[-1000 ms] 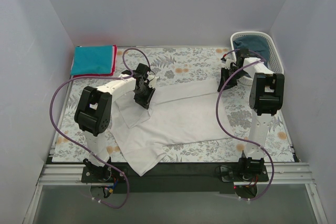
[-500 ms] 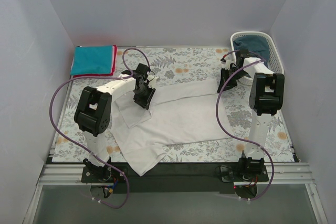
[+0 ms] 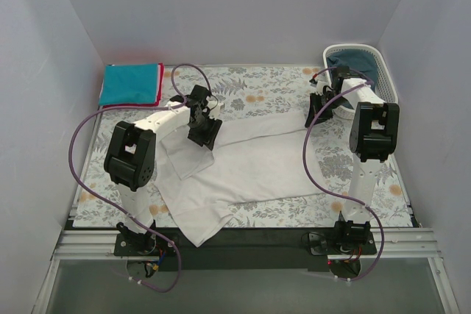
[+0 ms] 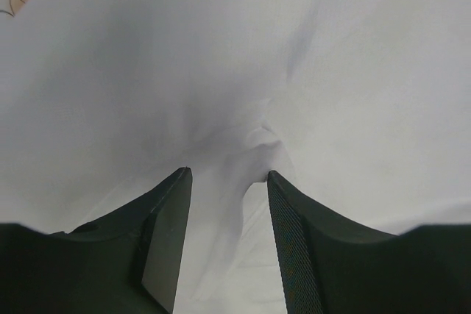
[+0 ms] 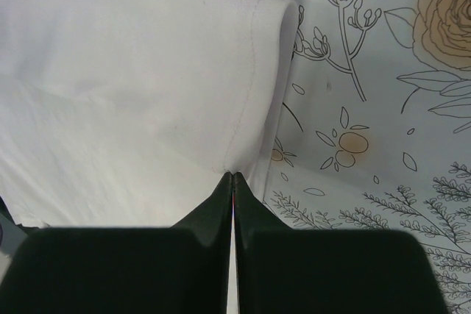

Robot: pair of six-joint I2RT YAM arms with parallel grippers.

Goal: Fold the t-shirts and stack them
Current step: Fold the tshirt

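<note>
While the basket (image 3: 372,49) is holding the dark blue-teal t-shirt (image 3: 358,62), we are logging left gripper (image 4: 227,174) half-open over the white t-shirt (image 3: 257,163), right gripper (image 5: 232,176) pinching its hem.

The white t-shirt (image 3: 250,167) sprawls rumpled across the middle of the floral tablecloth (image 3: 272,90), half folded, its near-left part reaching the table's front edge. A small pucker stands up in the cloth, and its hemmed right end is doubled over. The teal t-shirt (image 3: 131,84) lies folded square in the far-left corner on the red t-shirt (image 3: 160,87) (only a thin border shows). The dark blue-teal t-shirt (image 3: 355,64) sits bunched in the basket (image 3: 388,79).
</note>
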